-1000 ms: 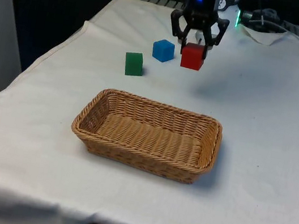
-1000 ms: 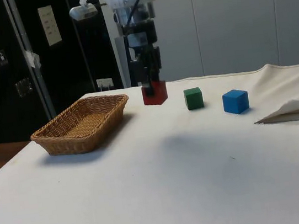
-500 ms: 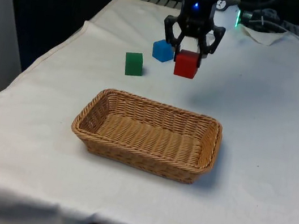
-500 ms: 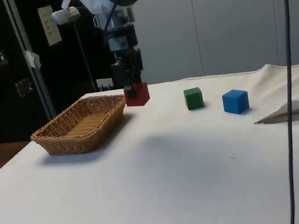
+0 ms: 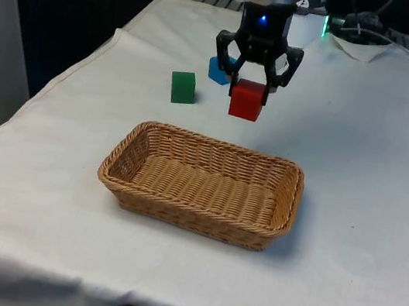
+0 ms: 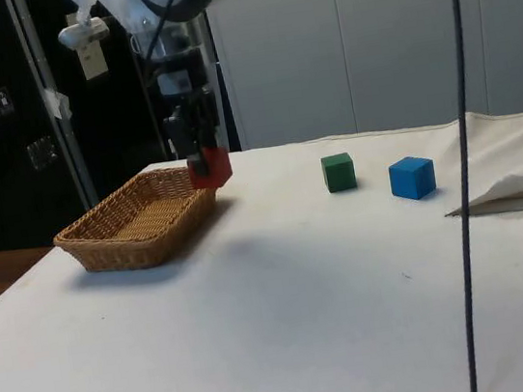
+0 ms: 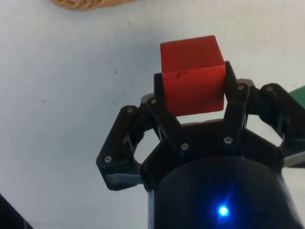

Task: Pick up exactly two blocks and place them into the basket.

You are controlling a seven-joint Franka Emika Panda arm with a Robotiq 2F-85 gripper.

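Note:
My gripper (image 5: 249, 90) is shut on a red block (image 5: 246, 101), held in the air above the cloth just behind the wicker basket (image 5: 201, 183). From the side the red block (image 6: 210, 167) hangs near the basket's (image 6: 138, 218) far rim, under the gripper (image 6: 203, 157). The wrist view has the red block (image 7: 192, 74) clamped between the fingers (image 7: 160, 102), with a strip of basket rim (image 7: 86, 4) beyond it. A green block (image 5: 182, 86) and a blue block (image 5: 219, 70) rest on the cloth behind; the blue one is partly covered by the gripper.
In the side view the green block (image 6: 339, 171) and blue block (image 6: 412, 178) sit apart on the white cloth, and crumpled paper (image 6: 514, 193) lies at the right edge. A dark cable (image 6: 462, 168) hangs down in front.
The gripper has carried the red block away from the other blocks toward the basket, moving to the front view's left and nearer the camera. The green and blue blocks stayed put.

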